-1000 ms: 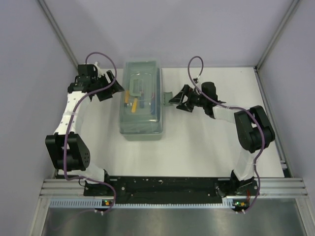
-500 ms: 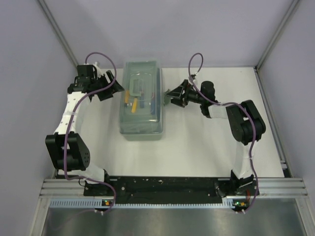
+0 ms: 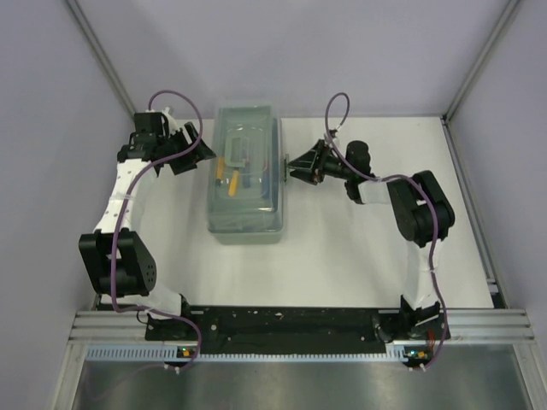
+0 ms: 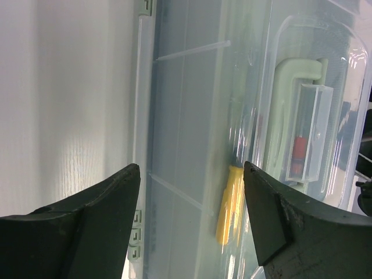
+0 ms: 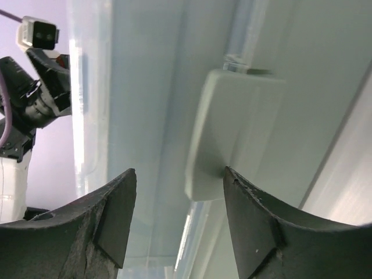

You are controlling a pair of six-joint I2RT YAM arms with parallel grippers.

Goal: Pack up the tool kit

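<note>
**A:** What does the toolbox look like, and where is it?

**B:** It's a grey-green oblong box. It lies lengthwise away from the arms, left of the middle of the table and towards the far wall. Its clear lid is down. Through it I can make out a yellow handle, something red and a bit of blue. The tools themselves are too blurred to name. A pale green carry handle sits on top.

**A:** And the grippers?

**B:** The left gripper is just beside the box's left side, with its fingers wide and nothing between them. The right gripper is at the right side, its fingers apart around a pale latch. One finger seems to touch the latch and the other stands clear.

**A:** The surroundings?

**B:** A white table, plain pale lilac walls, and slanting metal posts in the far corners.
</note>
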